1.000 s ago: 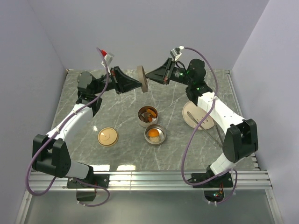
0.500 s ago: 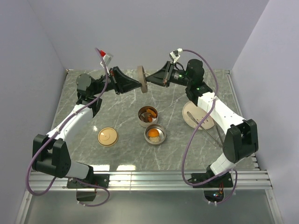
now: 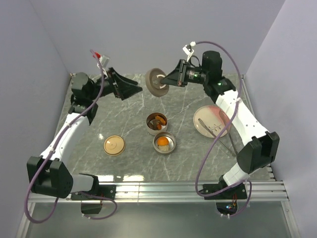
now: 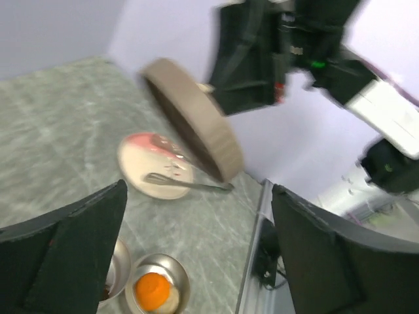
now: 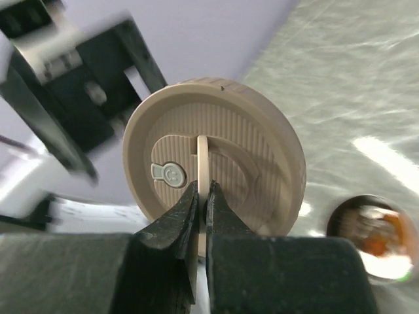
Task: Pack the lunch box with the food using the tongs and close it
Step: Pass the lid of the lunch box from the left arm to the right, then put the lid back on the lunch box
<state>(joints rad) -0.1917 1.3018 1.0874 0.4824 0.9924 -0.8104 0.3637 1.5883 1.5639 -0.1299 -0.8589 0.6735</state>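
Observation:
My right gripper (image 3: 166, 81) (image 5: 203, 190) is shut on the thin upright handle of a round beige lunch box lid (image 3: 155, 82) (image 5: 262, 150) and holds it in the air above the back of the table. Off to the left, apart from that lid (image 4: 196, 127), my left gripper (image 3: 134, 89) (image 4: 198, 193) stands open and empty. Two steel lunch box bowls sit mid-table: one (image 3: 156, 122) holds brown food pieces, the other (image 3: 164, 143) an orange chunk (image 4: 152, 291). The silver tongs (image 3: 210, 128) (image 4: 190, 184) lie across the pink plate (image 3: 220, 115).
A second beige lid (image 3: 114, 145) lies flat on the marble table, left of the bowls. A metal rail (image 3: 188, 186) runs along the near edge and purple walls close in the back and sides.
My left gripper has opened, let go of the lid and pulled back to the left. My right gripper keeps hold of the lid and has turned it to face more downward.

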